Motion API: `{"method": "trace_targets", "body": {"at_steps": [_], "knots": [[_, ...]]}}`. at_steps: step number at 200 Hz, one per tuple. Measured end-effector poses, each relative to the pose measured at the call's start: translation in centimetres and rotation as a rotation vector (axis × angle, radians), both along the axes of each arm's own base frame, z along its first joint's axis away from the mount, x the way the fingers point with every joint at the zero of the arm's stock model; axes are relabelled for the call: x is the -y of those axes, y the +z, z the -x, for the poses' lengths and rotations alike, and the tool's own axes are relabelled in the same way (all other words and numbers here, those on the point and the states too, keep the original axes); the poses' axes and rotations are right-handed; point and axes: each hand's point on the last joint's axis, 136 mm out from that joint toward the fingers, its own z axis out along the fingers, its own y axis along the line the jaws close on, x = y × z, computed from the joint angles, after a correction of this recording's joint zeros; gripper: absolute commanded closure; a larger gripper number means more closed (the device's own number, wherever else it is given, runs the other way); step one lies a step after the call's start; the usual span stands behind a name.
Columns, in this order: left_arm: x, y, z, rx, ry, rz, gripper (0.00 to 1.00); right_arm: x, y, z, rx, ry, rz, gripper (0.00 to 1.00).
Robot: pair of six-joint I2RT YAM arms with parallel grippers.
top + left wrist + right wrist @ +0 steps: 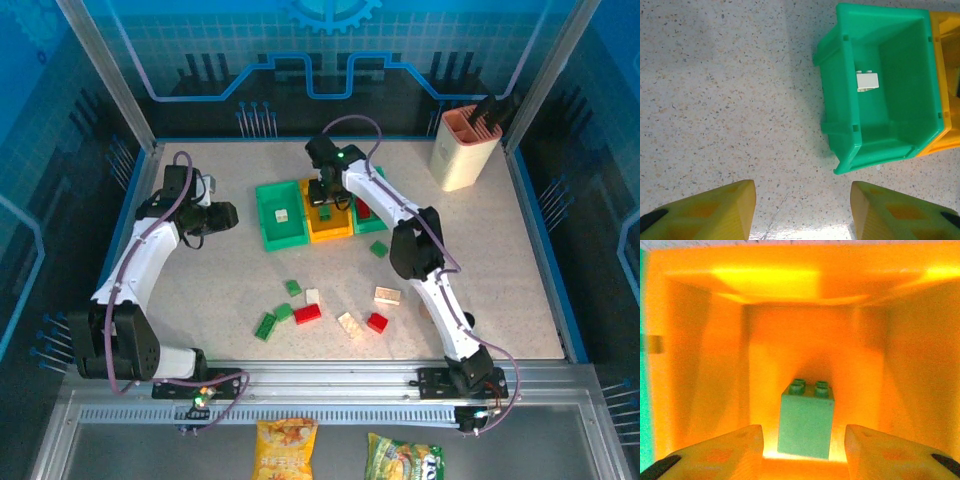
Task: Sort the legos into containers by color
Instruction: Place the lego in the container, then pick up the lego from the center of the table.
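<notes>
Three open plastic bins stand side by side at the far middle of the speckled desk: a green rectangular bin on the left, a yellow-orange bin between, and a second green bin on the right. A cream plastic brick lies in the left bin and a green plastic brick in the middle one. Loose red, green and cream bricks lie scattered in front. A tall cream holder with pink rim stands at the far right.

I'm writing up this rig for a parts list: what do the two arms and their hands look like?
The left arm and right arm have white links, black joints and lilac cables looping alongside. A green light glows on the right one. The left hand and right hand each have two yellow fingers with black patches.
</notes>
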Motion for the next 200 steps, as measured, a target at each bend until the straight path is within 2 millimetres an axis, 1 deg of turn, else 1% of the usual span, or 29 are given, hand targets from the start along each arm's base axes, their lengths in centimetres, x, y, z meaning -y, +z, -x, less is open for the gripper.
{"method": "trace_targets", "body": {"at_steps": [17, 38, 57, 73, 92, 129, 162, 177, 200], "knots": [[0.0, 0.0, 0.0, 0.000, 0.000, 0.000, 0.46, 0.1, 2.0, 0.4, 0.026, 0.012, -0.009, 0.53], [0.0, 0.0, 0.0, 0.000, 0.000, 0.000, 0.46, 0.2, 4.0, 1.4, 0.042, 0.027, -0.015, 0.53], [0.0, 0.0, 0.0, 0.000, 0.000, 0.000, 0.46, 0.5, 5.1, 2.6, 0.043, 0.045, -0.008, 0.53], [0.0, 0.0, 0.0, 0.000, 0.000, 0.000, 0.46, 0.8, 5.6, 3.8, 0.040, 0.058, 0.003, 0.53], [0.0, 0.0, 0.0, 0.000, 0.000, 0.000, 0.46, 1.2, 5.8, 5.5, 0.028, 0.075, 0.015, 0.53], [0.0, 0.0, 0.0, 0.000, 0.000, 0.000, 0.46, 1.7, 5.6, 8.7, -0.001, 0.104, 0.033, 0.53], [0.0, 0.0, 0.0, 0.000, 0.000, 0.000, 0.46, 1.4, 5.6, 11.4, -0.017, 0.160, 0.028, 0.52], [0.0, 0.0, 0.0, 0.000, 0.000, 0.000, 0.46, 0.8, 5.8, 13.0, -0.021, 0.233, 0.018, 0.51], [0.0, 0.0, 0.0, 0.000, 0.000, 0.000, 0.46, -0.6, 5.7, 15.8, -0.020, 0.420, 0.003, 0.51]]}}
